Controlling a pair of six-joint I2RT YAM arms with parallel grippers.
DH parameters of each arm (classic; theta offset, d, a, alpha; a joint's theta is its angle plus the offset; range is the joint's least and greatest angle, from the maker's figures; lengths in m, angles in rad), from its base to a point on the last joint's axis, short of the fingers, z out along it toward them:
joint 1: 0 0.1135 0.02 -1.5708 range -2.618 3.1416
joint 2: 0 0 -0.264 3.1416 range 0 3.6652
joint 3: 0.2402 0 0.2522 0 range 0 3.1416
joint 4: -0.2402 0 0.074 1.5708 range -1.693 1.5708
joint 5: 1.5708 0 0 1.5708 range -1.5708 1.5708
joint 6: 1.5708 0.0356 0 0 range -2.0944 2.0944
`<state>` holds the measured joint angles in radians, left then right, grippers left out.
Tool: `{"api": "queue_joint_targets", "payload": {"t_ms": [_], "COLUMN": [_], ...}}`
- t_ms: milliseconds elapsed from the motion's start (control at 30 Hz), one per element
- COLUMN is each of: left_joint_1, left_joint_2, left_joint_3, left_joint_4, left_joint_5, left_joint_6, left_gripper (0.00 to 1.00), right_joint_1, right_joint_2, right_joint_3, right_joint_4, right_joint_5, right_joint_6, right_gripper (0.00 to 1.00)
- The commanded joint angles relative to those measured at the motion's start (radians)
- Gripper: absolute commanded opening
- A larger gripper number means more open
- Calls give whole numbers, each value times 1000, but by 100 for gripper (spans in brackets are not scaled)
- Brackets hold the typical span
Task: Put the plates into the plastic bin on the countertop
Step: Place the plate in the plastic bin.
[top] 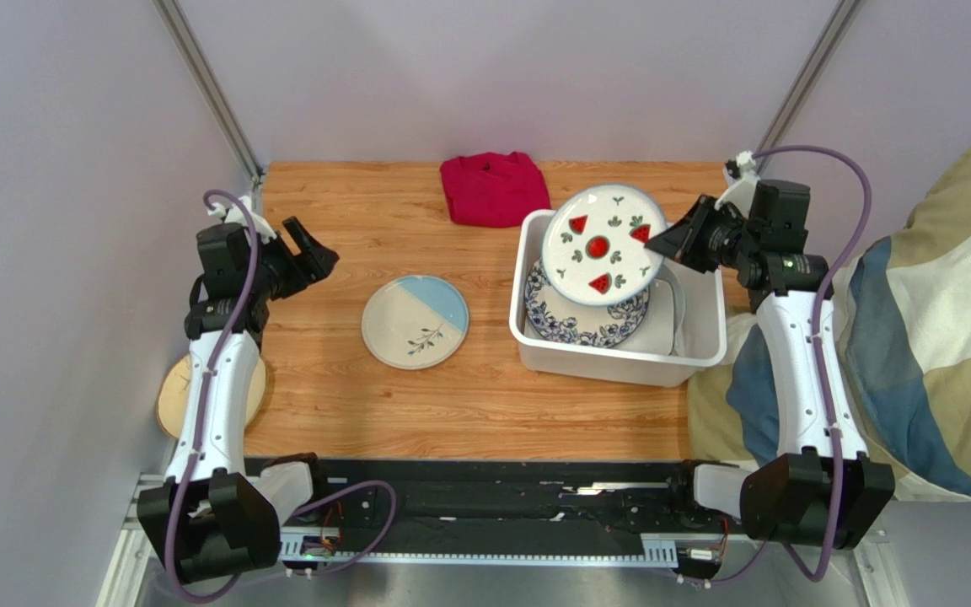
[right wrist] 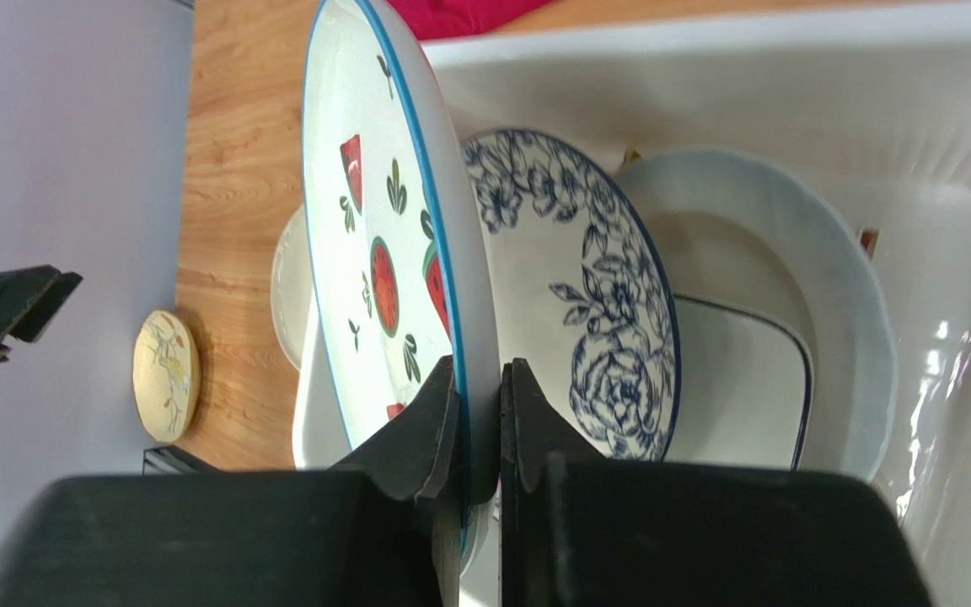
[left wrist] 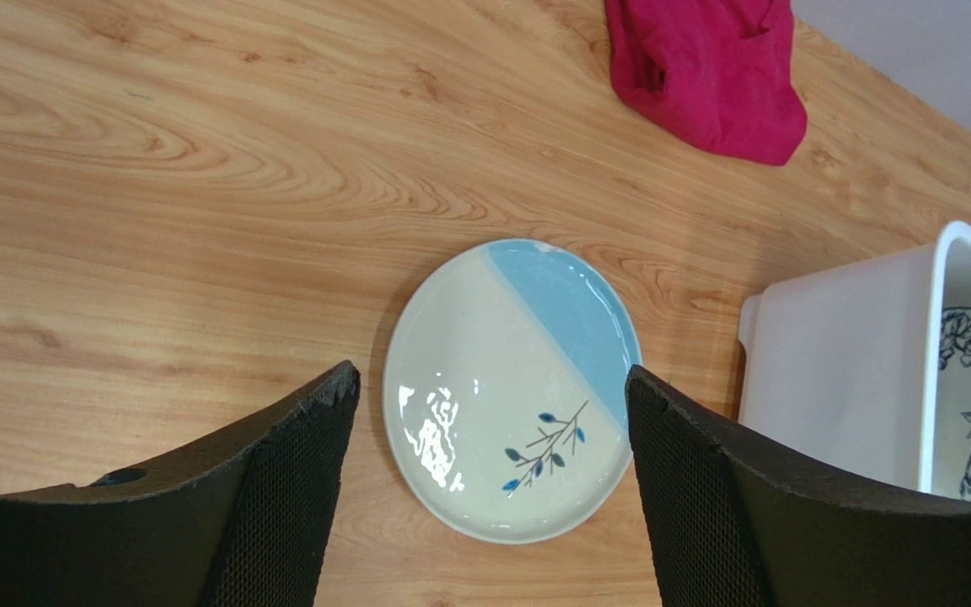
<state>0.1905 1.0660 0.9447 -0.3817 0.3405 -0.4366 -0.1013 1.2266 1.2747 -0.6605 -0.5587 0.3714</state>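
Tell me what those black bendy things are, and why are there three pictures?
They are two robot arms, each ending in a two-fingered hand. One picture looks down from above; the other two come from little cameras on each wrist. On the wooden countertop lie a red cloth, a cream-and-blue plate and a white bin with plates inside. The right hand pinches a watermelon plate over the bin. The left hand is open and empty, facing the cream-and-blue plate.

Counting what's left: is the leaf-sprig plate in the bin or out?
Out. The leaf-sprig plate lies flat on the table, left of the bin and apart from it.
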Motion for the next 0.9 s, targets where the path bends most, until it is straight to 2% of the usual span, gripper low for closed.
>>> {"api": "queue_joint_targets", "payload": {"t_ms": [0,267,667,767,800,867], "left_joint_1": [0,-2,-22,-26,-28,-34], "left_joint_2": [8,-8,15,22,23,29], "left_joint_3": [8,-3,0,2,3,8], "left_joint_4": [-9,-22,-40,-51,-55,-77], "left_joint_5": [-6,-3,-5,-21,-27,-61], "left_joint_6": [41,52,62,65,68,73], "left_gripper": [81,81,80,79,79,79], "right_joint_1": [11,18,97,144,150,153], "right_joint_2": [-71,-52,19,24,24,22], "right_joint_3": [-57,-124,-182,-181,-179,-170], "right_joint_4": [13,16,67,53,44,32], "right_joint_5": [-37,-38,25,61,71,91], "right_joint_6": [-20,-35,-34,-43,-48,-54], "right_gripper": [0,0,0,6,15,22]}}
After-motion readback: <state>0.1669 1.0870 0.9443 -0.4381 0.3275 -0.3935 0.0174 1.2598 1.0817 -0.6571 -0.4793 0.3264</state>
